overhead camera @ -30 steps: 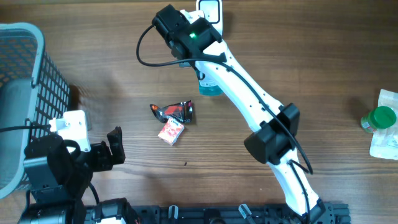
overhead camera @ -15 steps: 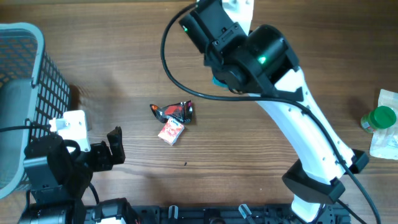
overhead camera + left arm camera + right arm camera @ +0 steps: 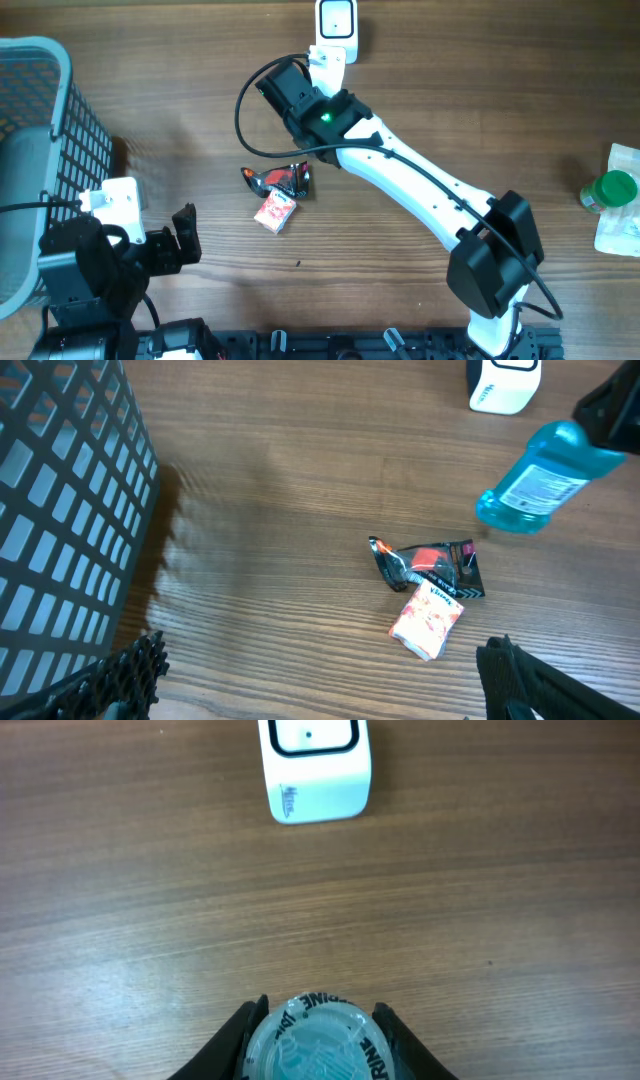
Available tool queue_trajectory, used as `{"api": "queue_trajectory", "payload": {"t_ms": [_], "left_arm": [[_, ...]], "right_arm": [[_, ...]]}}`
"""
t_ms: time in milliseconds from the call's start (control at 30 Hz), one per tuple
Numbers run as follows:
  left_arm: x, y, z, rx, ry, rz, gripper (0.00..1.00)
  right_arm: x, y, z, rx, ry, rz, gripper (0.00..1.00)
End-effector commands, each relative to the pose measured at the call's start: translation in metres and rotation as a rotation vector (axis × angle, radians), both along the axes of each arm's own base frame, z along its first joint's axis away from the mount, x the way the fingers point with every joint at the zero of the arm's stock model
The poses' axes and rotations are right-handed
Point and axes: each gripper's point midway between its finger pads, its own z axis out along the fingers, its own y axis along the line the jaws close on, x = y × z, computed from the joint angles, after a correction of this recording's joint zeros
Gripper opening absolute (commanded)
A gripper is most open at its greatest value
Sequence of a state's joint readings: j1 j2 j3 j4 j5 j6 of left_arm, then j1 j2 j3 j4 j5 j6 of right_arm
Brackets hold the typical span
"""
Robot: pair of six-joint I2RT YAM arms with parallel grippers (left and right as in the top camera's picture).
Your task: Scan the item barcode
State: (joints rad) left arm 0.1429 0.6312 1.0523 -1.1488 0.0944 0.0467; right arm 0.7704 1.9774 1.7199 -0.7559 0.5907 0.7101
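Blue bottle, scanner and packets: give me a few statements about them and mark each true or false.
1. The right pincer is shut on the blue bottle. True.
2. The left pincer holds the red packet. False: it is open and empty, and the packet lies on the table.
3. The white scanner sits inside the basket. False: it stands on the table at the far edge, well apart from the basket.
4. The red packet lies right beside the black wrapper. True.
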Motion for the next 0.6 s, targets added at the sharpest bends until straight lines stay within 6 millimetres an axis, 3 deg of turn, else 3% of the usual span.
{"api": "queue_trajectory", "payload": {"t_ms": [0, 300, 433, 567], "left_arm": [[0.0, -0.002, 0.001, -0.01, -0.004, -0.004, 1.0], [0.0, -0.002, 0.001, -0.01, -0.004, -0.004, 1.0], [0.0, -0.002, 0.001, -0.01, -0.004, -0.004, 1.0], [0.0, -0.002, 0.001, -0.01, -0.004, -0.004, 1.0]], "right_arm": [[0.011, -0.013, 0.005, 0.003, -0.035, -0.022, 0.22], [0.028, -0.033, 0.008, 0.018, -0.05, -0.069, 0.25], [0.034, -0.045, 0.011, -0.034, -0.095, -0.12, 0.22], [0.037, -0.047, -0.006, -0.052, -0.085, -0.151, 0.21]]}}
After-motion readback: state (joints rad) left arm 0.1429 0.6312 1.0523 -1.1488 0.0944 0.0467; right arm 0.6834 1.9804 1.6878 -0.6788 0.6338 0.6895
